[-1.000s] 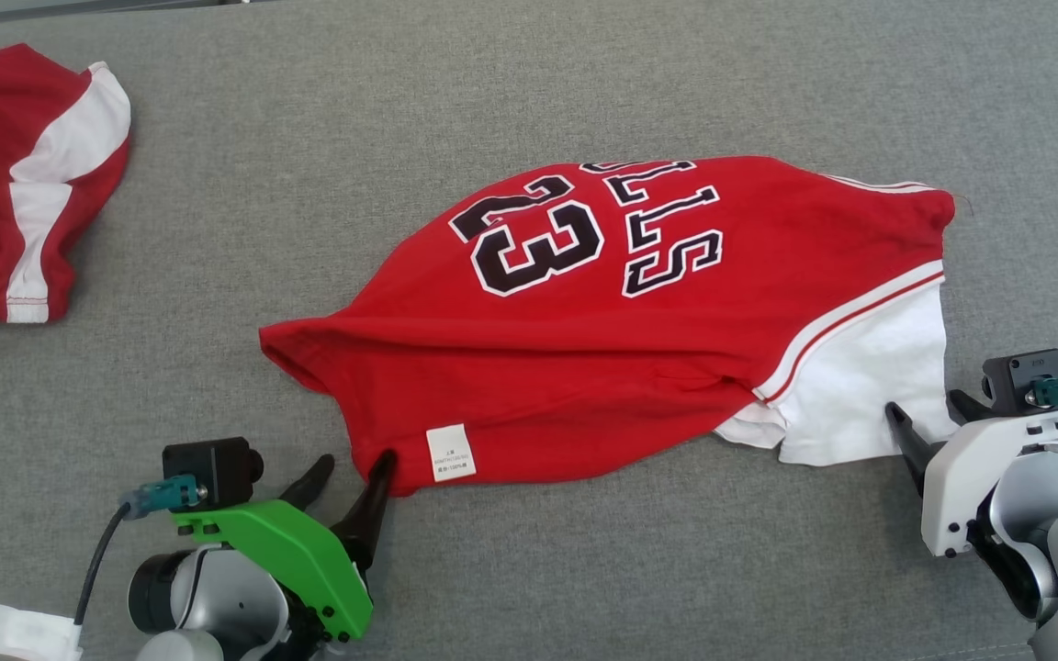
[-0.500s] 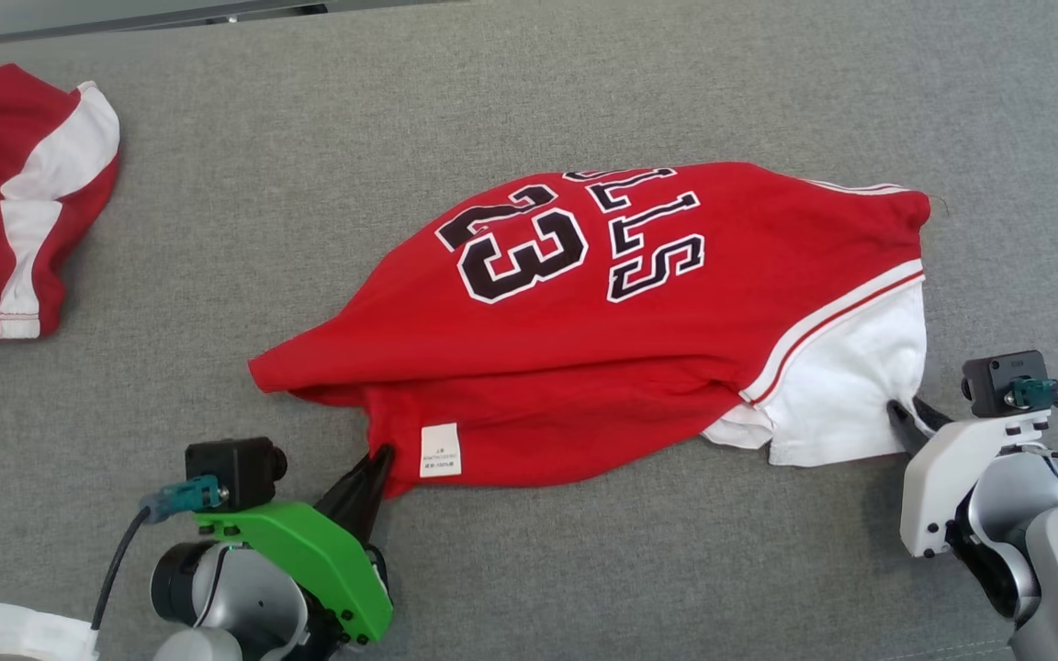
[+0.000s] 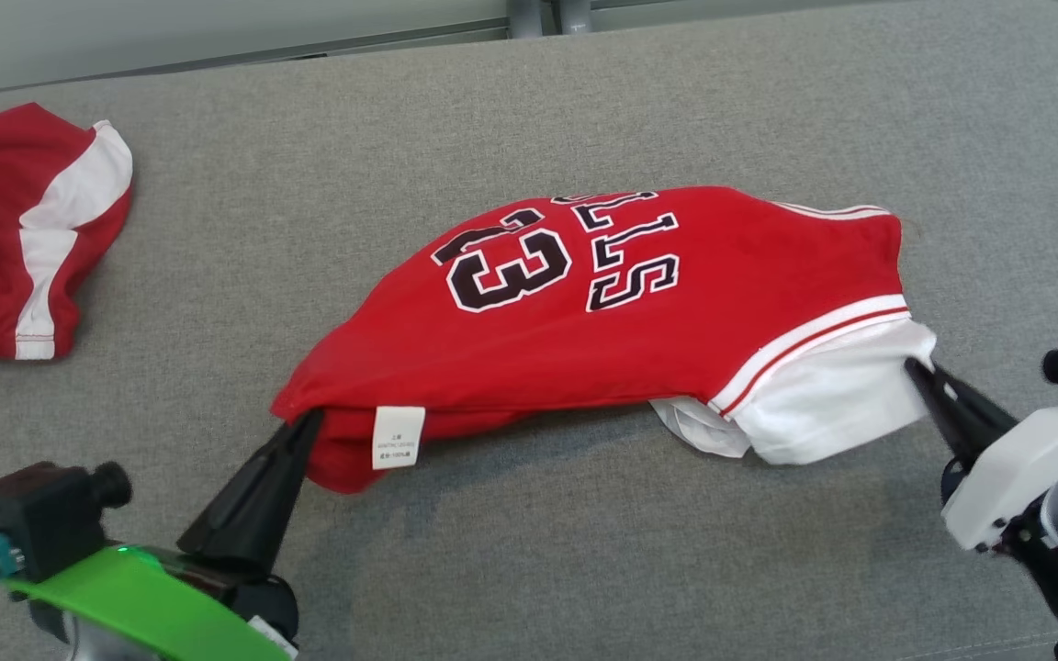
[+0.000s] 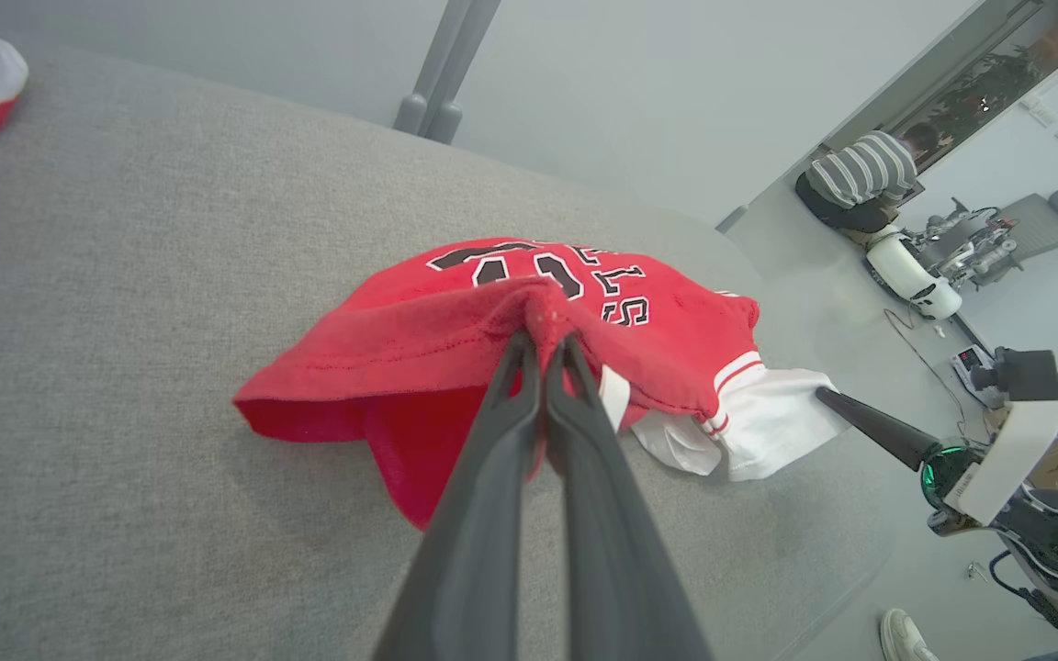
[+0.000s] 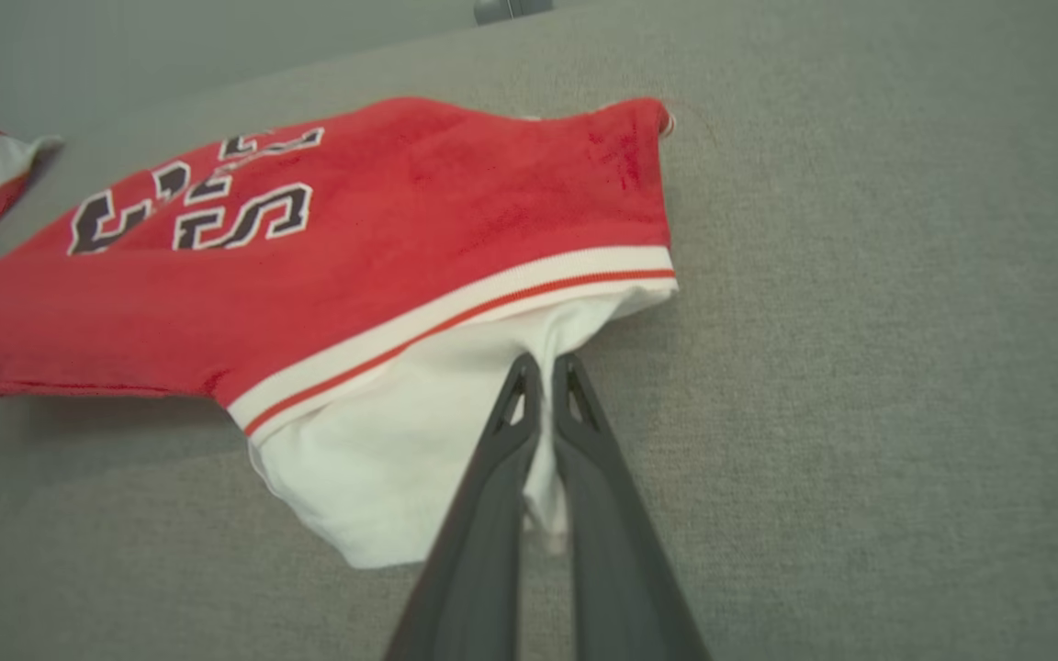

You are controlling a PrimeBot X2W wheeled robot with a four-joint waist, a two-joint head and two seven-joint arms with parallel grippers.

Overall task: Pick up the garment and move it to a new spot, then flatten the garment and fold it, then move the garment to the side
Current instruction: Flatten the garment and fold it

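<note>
The garment (image 3: 639,312) is a red jersey with a black "23", white trim and a white sleeve, lying across the grey surface; its near edge hangs lifted, throwing a shadow. My left gripper (image 3: 307,424) is shut on the garment's red hem at its left end, beside a white label (image 3: 398,438). In the left wrist view the left gripper (image 4: 543,335) pinches a bunched red fold of the garment (image 4: 455,321). My right gripper (image 3: 917,370) is shut on the white sleeve at the right end. The right wrist view has the right gripper (image 5: 543,363) clamped on the garment's (image 5: 419,229) white cloth.
A second red and white garment (image 3: 15,229) lies at the far left of the grey padded surface (image 3: 584,551). Beyond the surface's far edge, the left wrist view takes in a seated person (image 4: 860,179) and equipment on the floor.
Both grippers closed on the garment's ends and raised its near edge off the surface. The head camera has shifted, so the whole scene sits lower in the frame.
</note>
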